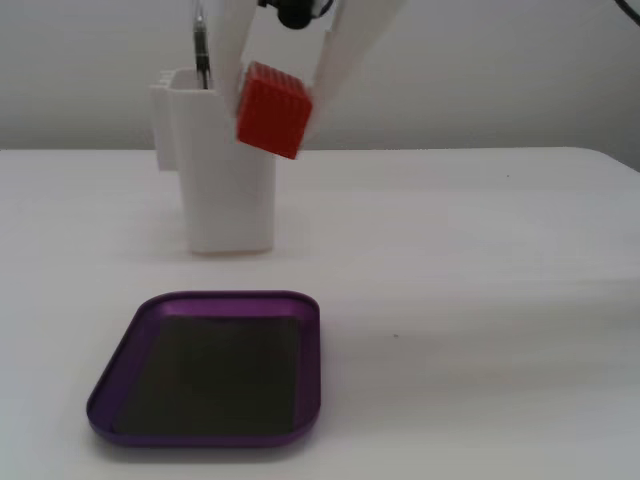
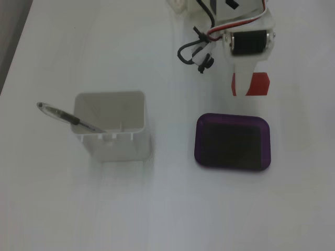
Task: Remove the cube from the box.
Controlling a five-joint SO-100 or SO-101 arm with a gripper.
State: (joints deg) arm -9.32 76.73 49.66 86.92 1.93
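Nearest the low fixed view, the purple tray [image 1: 215, 435] lies empty on the table [image 1: 470, 300]. Up at about twelve o'clock from it, well clear of its rim, the red cube [image 1: 273, 110] hangs tilted, pinched between the two white fingers [image 1: 345, 50], which are closed snugly on its sides. Beyond stands the white container [image 1: 225, 190]. Setting the cube down anywhere off the tray would finish the job.

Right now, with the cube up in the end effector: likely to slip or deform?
Probably rigid: the cube keeps crisp edges between the fingers. Its ribbed faces likely aid grip. It hangs tilted, so it could pivot.
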